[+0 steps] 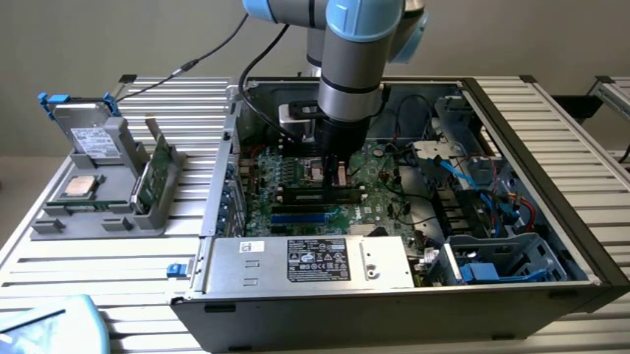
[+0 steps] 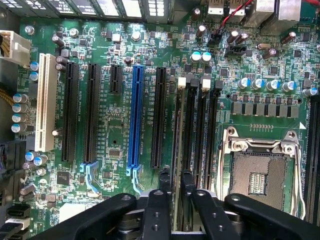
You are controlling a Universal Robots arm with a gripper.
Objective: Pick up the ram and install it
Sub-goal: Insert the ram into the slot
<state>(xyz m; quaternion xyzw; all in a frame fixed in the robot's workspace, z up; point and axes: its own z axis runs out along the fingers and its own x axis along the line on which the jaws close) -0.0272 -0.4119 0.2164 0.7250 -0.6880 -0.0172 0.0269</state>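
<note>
My gripper (image 1: 330, 175) reaches down into the open computer case (image 1: 512, 125), over the black memory slots (image 2: 200, 130) beside the empty CPU socket (image 2: 260, 172). In the wrist view the ram (image 2: 176, 125) stands edge-on as a thin green strip in the outermost of those slots, the one beside the expansion slots. In the exterior view it is a long dark bar (image 1: 320, 195) just under the fingers. The gripper (image 2: 176, 184) straddles the ram's top edge. Its fingers (image 2: 164, 181) stand slightly apart from the strip, so the gripper is open.
A grey holder (image 1: 99, 206) to the case's left carries a broader green card (image 1: 147, 177), a CPU (image 1: 81, 186) and a drive (image 1: 94, 136). The power supply (image 1: 305, 258) closes the case's front. Blue and black expansion slots (image 2: 134, 115), capacitors and cables surround the memory slots.
</note>
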